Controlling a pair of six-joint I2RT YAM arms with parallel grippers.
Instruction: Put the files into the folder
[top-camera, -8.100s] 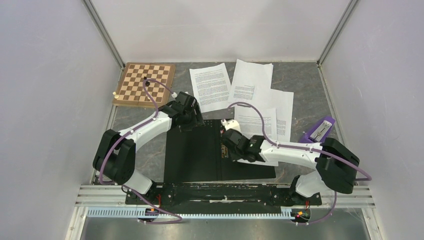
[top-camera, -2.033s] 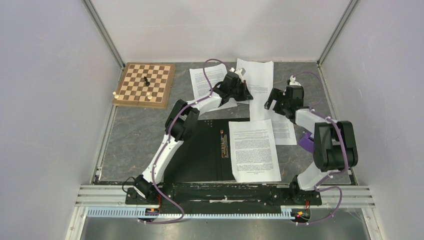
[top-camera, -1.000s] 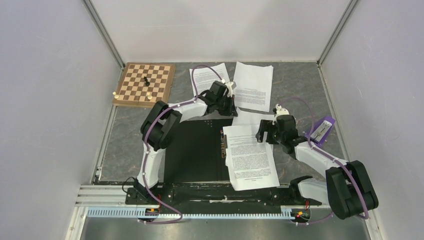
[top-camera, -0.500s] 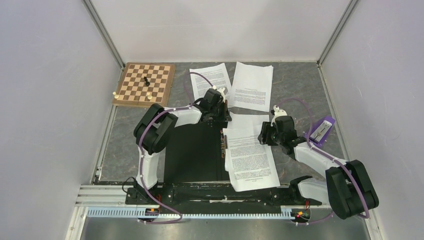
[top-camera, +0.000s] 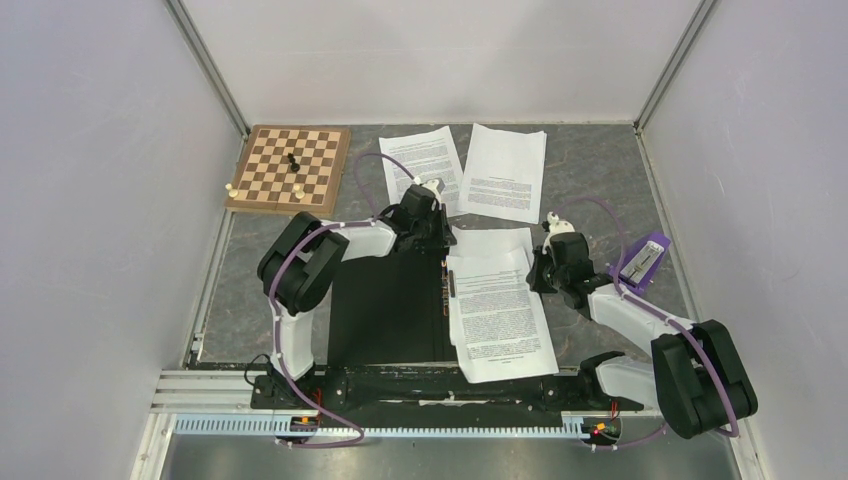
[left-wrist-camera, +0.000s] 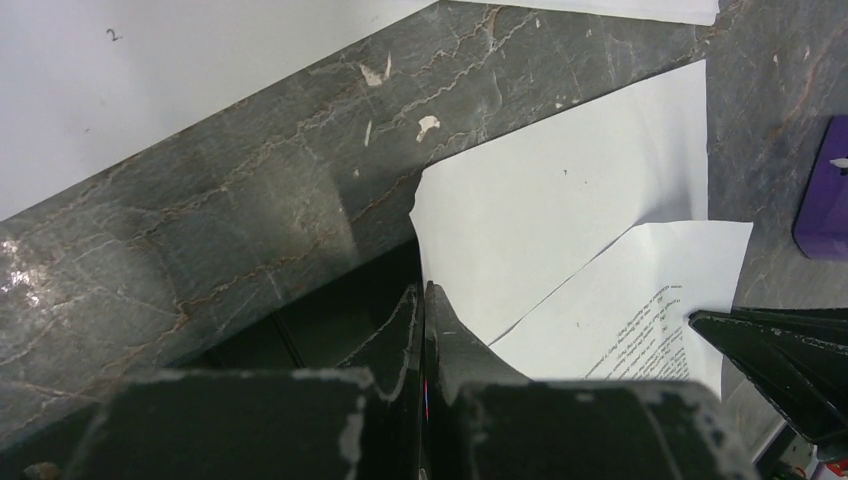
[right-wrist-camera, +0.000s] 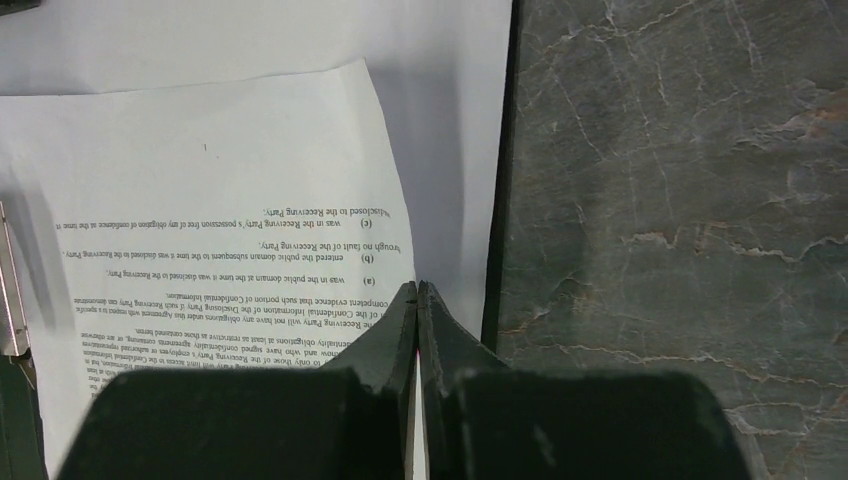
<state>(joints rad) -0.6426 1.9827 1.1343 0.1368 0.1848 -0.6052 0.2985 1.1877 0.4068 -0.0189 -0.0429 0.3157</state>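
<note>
White walls (top-camera: 90, 230) close three sides of the grey counter (top-camera: 270, 270); we see bare stone left of the open black folder (top-camera: 385, 310) at the near edge. Two files (top-camera: 500, 320) overlap on its right half; two more sheets (top-camera: 420, 170) lie by the back wall, right of a chessboard (top-camera: 290, 168). Our left arm doubles back at the elbow, with the left gripper (left-wrist-camera: 421, 292) clenched, tips at the under file's far corner. The right arm stretches low, with the right gripper (right-wrist-camera: 416, 288) clenched at the files' right edge.
</note>
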